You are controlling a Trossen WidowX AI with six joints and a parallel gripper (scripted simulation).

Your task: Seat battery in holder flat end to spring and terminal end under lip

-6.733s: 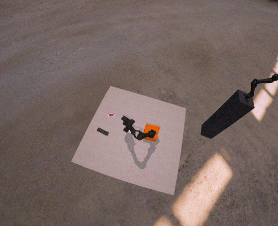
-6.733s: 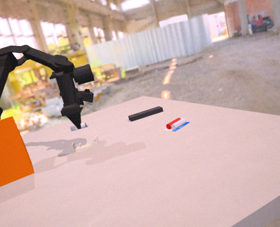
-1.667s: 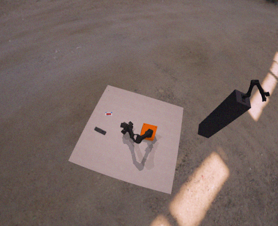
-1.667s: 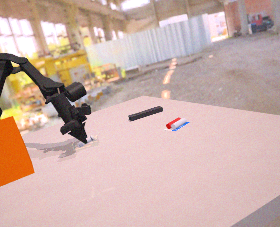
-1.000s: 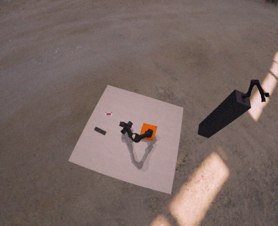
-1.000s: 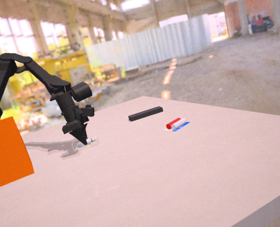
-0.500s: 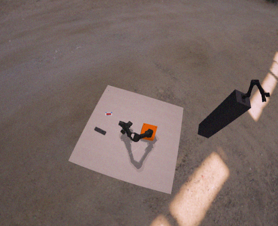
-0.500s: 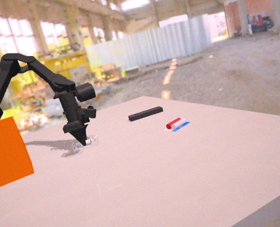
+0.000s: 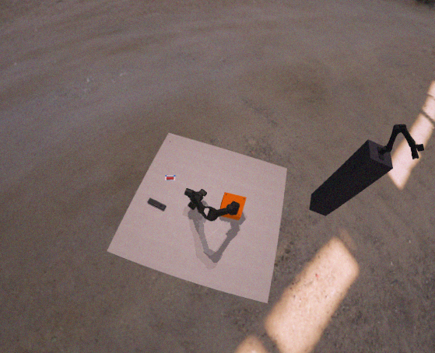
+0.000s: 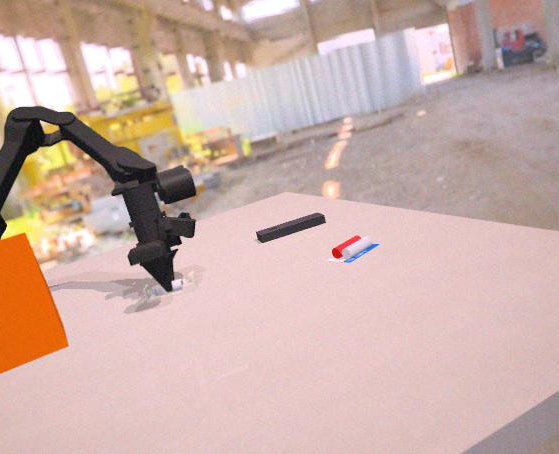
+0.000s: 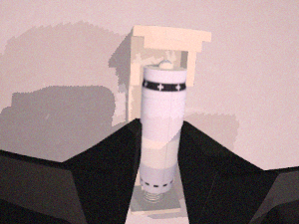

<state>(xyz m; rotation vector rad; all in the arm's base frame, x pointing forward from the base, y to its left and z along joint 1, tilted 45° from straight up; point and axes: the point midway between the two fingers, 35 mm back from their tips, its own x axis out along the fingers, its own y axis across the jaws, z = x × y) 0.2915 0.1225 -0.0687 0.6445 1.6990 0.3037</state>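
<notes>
The white battery (image 11: 161, 111) (image 10: 178, 284) lies along the cream holder (image 11: 171, 35), between my fingers. Its terminal end, with the black plus band, points at the lip end, and the nub shows just short of the lip. Its flat end is at the spring (image 11: 152, 197), of which a few coils show. In the wrist view the battery is slightly askew to the holder, its terminal end toward the right wall. My gripper (image 11: 159, 127) (image 10: 169, 289) is shut on the battery around its middle, low at the holder. Whether the battery lies fully down on the holder floor cannot be told.
An orange block (image 9: 226, 200) (image 10: 17, 310) is by the arm's base. A black bar (image 9: 156, 204) (image 10: 291, 228) lies on the table, near a red cylinder (image 10: 346, 246) and a white cylinder (image 10: 357, 247) on a blue-and-white card. A dark pillar (image 9: 348, 180) with another arm stands off the table.
</notes>
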